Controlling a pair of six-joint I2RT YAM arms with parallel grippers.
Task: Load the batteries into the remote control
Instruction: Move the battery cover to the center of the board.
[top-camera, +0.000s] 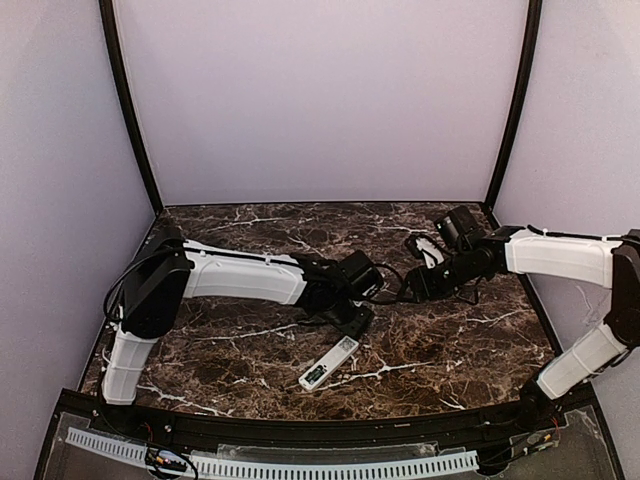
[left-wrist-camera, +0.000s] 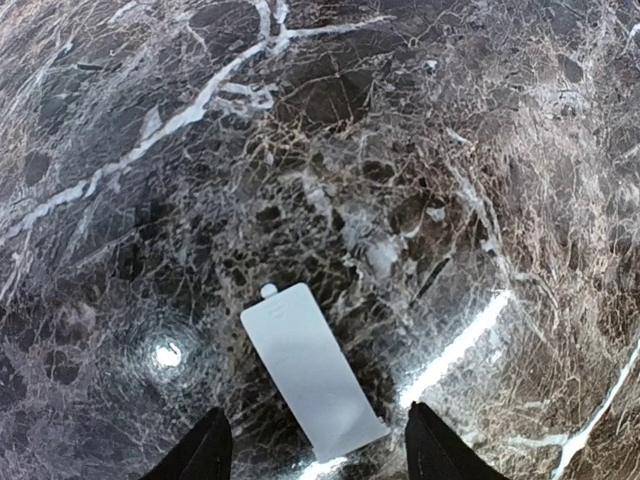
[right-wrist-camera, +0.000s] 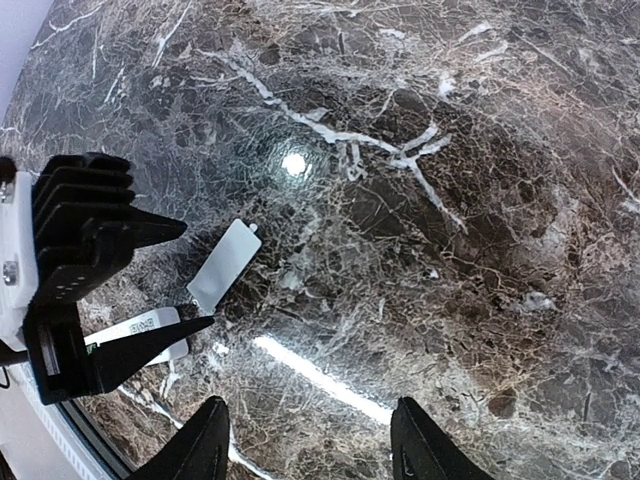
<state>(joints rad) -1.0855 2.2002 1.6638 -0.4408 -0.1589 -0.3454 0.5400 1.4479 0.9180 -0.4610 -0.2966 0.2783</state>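
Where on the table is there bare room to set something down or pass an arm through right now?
Bare table: the left and middle of the strip along the rear wall, and the front right, from the remote control toward the right edge. Crowded at centre: left gripper, right gripper, white cover and remote control sit close together.

So the remote control (top-camera: 328, 363) lies on the table (top-camera: 480, 340), battery cover (left-wrist-camera: 310, 380) just behind it. The left gripper (left-wrist-camera: 316, 410) hangs over that cover, the right gripper (right-wrist-camera: 310, 402) behind-right of the remote control.
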